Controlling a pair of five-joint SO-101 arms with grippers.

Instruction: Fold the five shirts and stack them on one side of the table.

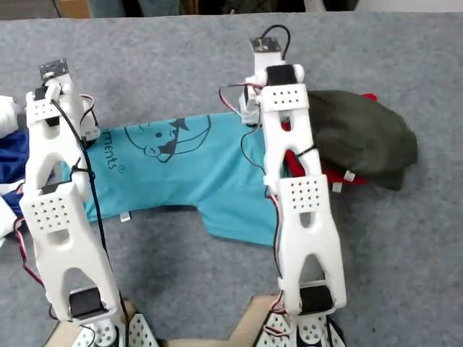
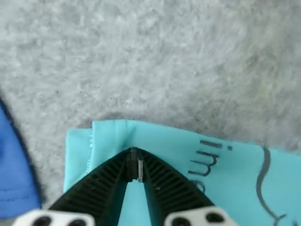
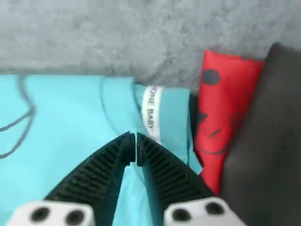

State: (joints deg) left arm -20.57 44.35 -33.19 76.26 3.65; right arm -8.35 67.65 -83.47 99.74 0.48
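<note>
While both arms extend over the grey counter [image 1: 159, 65], four shirts are in view on it. One teal shirt [image 1: 188, 170] lies folded in half lengthwise between the two arms, printed side up. The left end effector [image 2: 134, 165] is clenched, its tips meeting on a puckered fold of teal fabric at the shirt's far left corner. The right end effector [image 3: 133, 149] is clenched on the teal fabric at the far right edge, just beside one white neck label [image 3: 151, 113]. At the right of the counter, one dark olive shirt [image 1: 362, 137] lies on top of one red shirt [image 1: 340, 176], just beside the teal shirt. One blue shirt [image 1: 11, 155] lies at the left edge.
</note>
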